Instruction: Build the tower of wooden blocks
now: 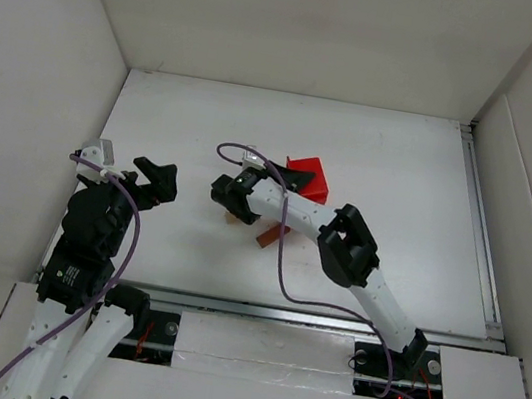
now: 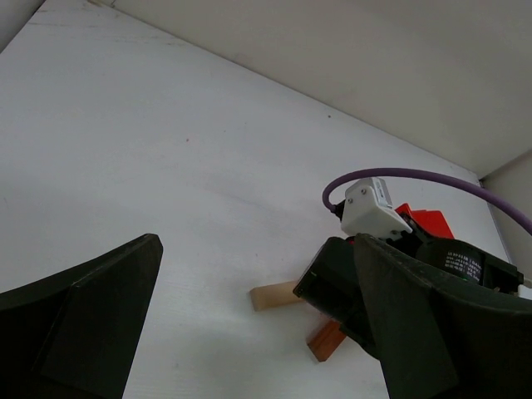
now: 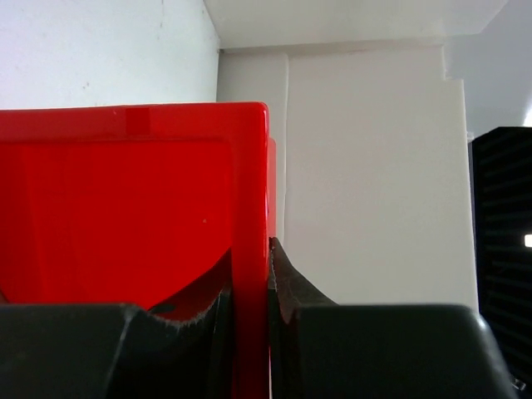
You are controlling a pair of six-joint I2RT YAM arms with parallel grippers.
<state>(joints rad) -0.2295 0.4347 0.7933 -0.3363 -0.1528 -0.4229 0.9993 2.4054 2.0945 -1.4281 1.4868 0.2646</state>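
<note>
A light tan wood block (image 1: 235,220) (image 2: 274,295) lies flat on the white table. An orange-brown block (image 1: 268,237) (image 2: 326,341) lies just right of it, partly under the right arm. My right gripper (image 1: 288,176) (image 3: 249,259) is shut on the wall of a red plastic bin (image 1: 310,178) (image 3: 125,208) (image 2: 426,220), which hangs tilted above the table behind the blocks. My left gripper (image 1: 152,185) (image 2: 253,274) stands wide open to the left of the blocks, holding nothing. Its right finger (image 2: 432,332) hides part of the right arm in the left wrist view.
White walls close in the table on the left, back and right. A metal rail (image 1: 478,233) runs along the right edge. A purple cable (image 1: 283,253) loops off the right arm over the table's middle.
</note>
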